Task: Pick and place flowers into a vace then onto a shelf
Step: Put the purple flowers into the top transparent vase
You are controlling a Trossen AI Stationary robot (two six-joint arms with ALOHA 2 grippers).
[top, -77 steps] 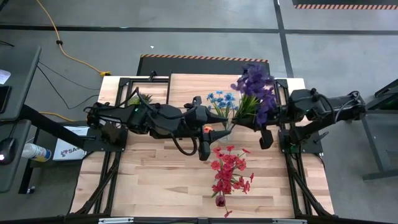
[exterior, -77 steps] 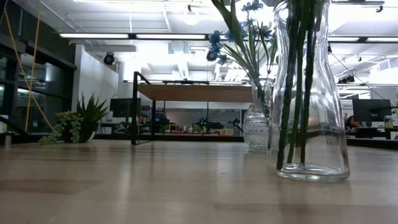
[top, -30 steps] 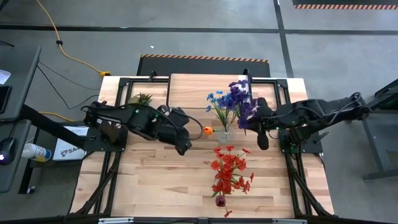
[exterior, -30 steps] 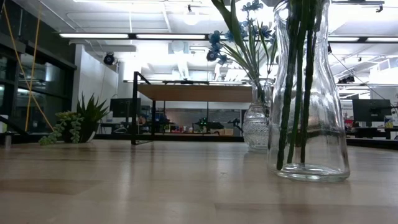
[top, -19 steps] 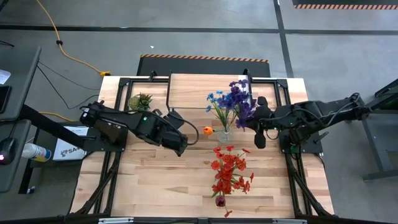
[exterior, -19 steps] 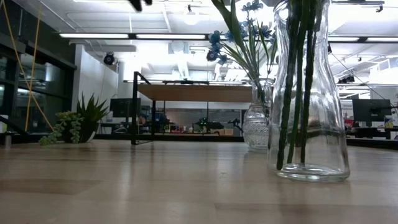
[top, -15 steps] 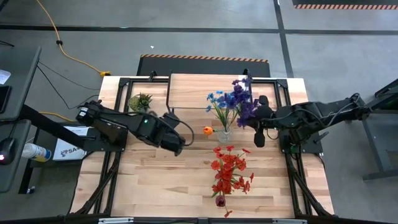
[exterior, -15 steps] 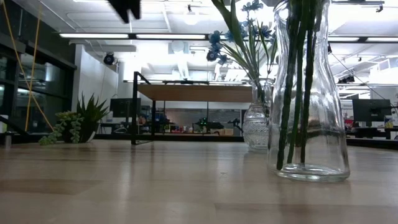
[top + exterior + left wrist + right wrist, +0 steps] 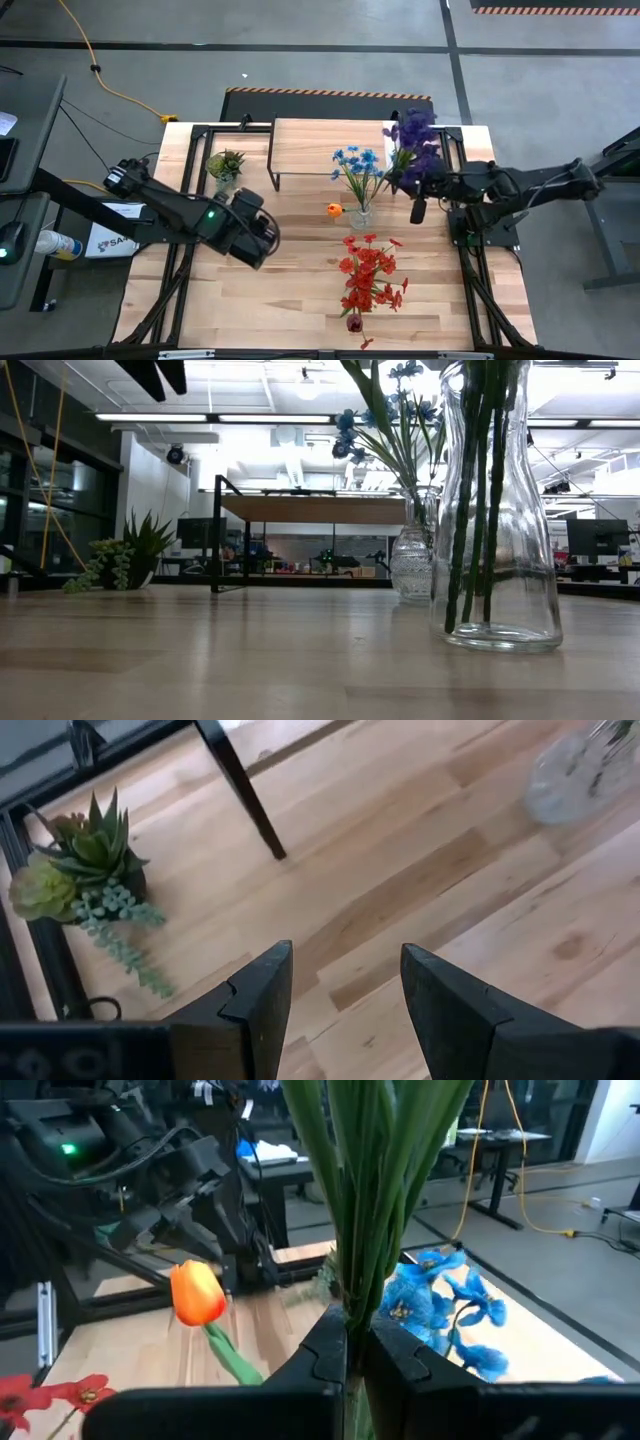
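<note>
My right gripper (image 9: 417, 205) is shut on a bunch of purple flowers (image 9: 414, 148), held right of the clear vase (image 9: 360, 215) of blue flowers (image 9: 357, 160). An orange flower (image 9: 333, 210) leans out beside that vase. The red flowers (image 9: 366, 272) stand in a second vase (image 9: 354, 322) near the front edge; in the low view this vase (image 9: 495, 510) looms close. The shelf (image 9: 320, 140) stands at the far side on black legs. My left gripper (image 9: 264, 236) hangs open over bare wood at the left; the left wrist view shows its fingers (image 9: 345, 1000) apart. My right gripper pinches the bunch's green stems (image 9: 362, 1250) between its two fingers (image 9: 328, 1352), several stems gathered together. The fingers lie across the stems. The bunch is lifted clear of the table, with its purple blooms (image 9: 414, 148) on the far side of the gripper.
A small green spiky plant (image 9: 225, 162) sits left of the shelf, also in the left wrist view (image 9: 88, 860). A black shelf leg (image 9: 240, 785) stands close ahead of my left gripper. Bare wood lies across the near left of the table (image 9: 230, 290).
My left gripper has drawn back from beside the blue-flower vase toward the table's left and near edges. My right gripper has carried the purple bunch a little toward the far edge. Both vases stay put.
</note>
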